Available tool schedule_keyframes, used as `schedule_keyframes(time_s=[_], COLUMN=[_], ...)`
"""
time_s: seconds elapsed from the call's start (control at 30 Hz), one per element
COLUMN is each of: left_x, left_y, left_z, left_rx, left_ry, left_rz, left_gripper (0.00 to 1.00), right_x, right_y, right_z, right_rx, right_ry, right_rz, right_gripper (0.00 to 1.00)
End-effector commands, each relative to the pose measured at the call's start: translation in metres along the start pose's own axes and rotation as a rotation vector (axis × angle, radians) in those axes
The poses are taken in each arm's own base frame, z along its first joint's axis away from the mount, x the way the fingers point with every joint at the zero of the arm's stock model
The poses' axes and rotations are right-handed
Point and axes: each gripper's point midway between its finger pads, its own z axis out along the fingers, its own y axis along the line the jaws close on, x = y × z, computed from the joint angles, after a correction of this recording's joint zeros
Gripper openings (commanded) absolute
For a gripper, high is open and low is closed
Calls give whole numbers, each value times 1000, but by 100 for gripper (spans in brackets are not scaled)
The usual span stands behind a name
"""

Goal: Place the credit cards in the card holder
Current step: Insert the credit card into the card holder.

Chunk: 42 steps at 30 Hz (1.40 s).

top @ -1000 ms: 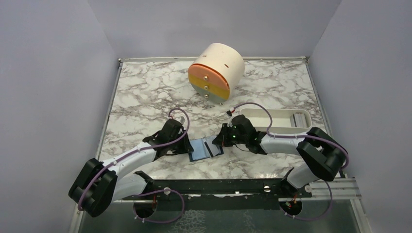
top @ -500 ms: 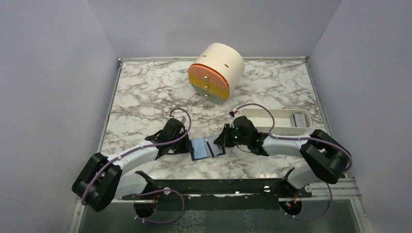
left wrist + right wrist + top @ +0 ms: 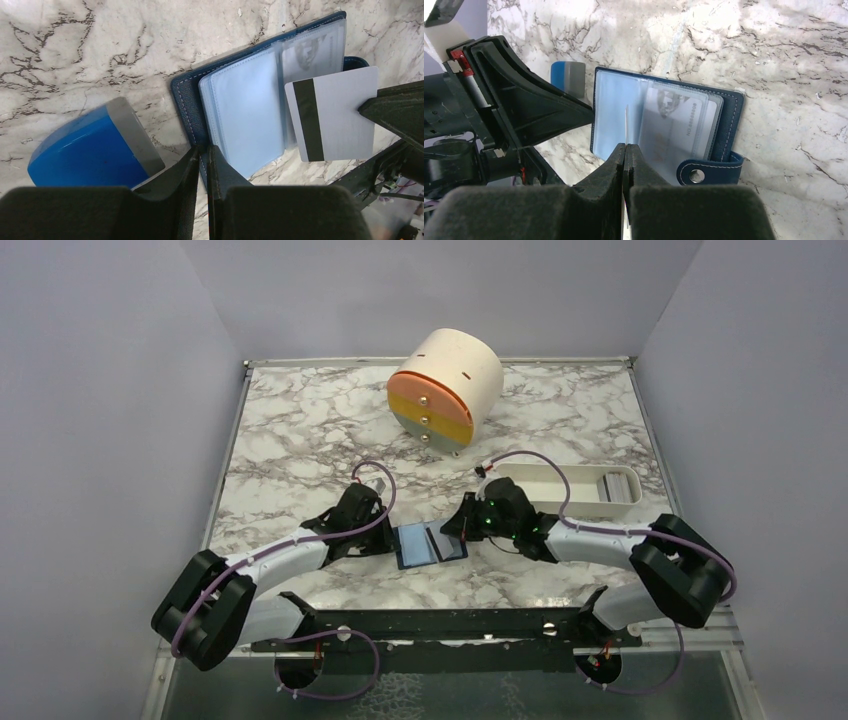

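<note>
Left wrist view gives us the card holder (image 3: 240, 115) lying open on the marble surface (image 3: 75, 50), just beside a blue block (image 3: 85, 150). We see the left jaws nearly together, pinching its left cover edge. The right jaws are clamped on a white credit card (image 3: 340, 120) with a black stripe, held on edge over the holder's right half, where a second card (image 3: 674, 117) sits in a sleeve.

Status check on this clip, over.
Left gripper pinches edge of open card holder. Right gripper shut on credit card, hovering above it. Blue block beside holder, nothing blocking.
</note>
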Motion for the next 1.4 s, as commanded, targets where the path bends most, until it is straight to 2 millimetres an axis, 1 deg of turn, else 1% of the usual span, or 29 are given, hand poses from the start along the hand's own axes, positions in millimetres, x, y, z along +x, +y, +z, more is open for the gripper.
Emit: schedule_keyframes(time_s=[0.0, 0.27, 0.47, 0.73, 0.93, 1.2, 1.37], left_x=[8, 9, 9, 11, 10, 12, 12], left_y=[4, 5, 4, 4, 1, 0, 1], left_z=[2, 2, 2, 1, 1, 1, 0], left_rx=[-1, -3, 0, 9, 17, 25, 25], left_ry=[23, 26, 30, 35, 37, 43, 37], left_rz=[12, 18, 22, 33, 33, 25, 24], left_gripper=[14, 11, 10, 11, 11, 10, 11], right_x=[-11, -10, -11, -23, -18, -12, -7], right_y=[8, -1, -4, 12, -3, -17, -19], right_z=[6, 15, 15, 7, 10, 18, 21], right_rx=[-11, 17, 29, -14, 42, 75, 69], right_ry=[-36, -35, -43, -79, -72, -56, -39], right_rz=[-32, -57, -62, -49, -65, -94, -94], right_gripper=[1, 1, 1, 1, 1, 1, 1])
